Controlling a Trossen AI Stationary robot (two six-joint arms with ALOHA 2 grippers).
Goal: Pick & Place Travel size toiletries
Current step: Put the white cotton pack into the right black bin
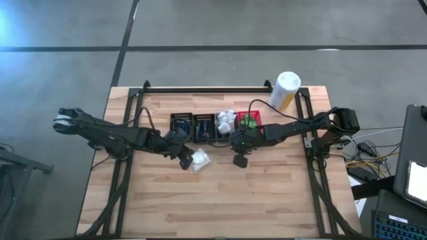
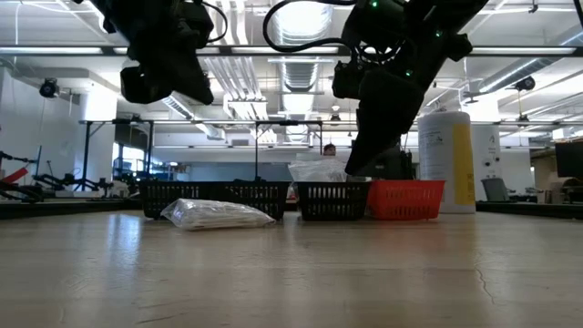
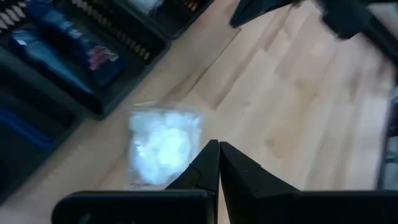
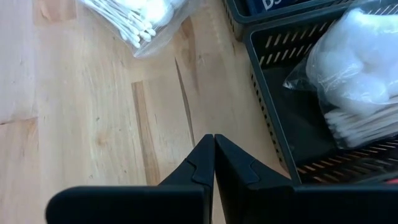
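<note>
Four baskets (image 1: pixel 217 127) lined up across the wooden tabletop (image 1: pixel 220 200), one holding white bundles (image 1: pixel 226 120). Beside them, left claw (image 1: pixel 184 162) pinched together, empty, just beside a loose white bundle (image 1: pixel 199 160) lying on the boards. Right claw (image 1: pixel 239 160) likewise pressed together, empty, nearby.

My two grippers, left (image 1: pixel 185 162) and right (image 1: pixel 239 160), are matte black. The tabletop (image 1: pixel 220 200) is pale striped wood. At frame centre: three black mesh baskets (image 1: pixel 203 125), one red basket (image 1: pixel 249 120), a white bundle (image 1: pixel 199 159) in clear plastic, and a white-and-yellow canister (image 1: pixel 285 90) at upper right.
</note>
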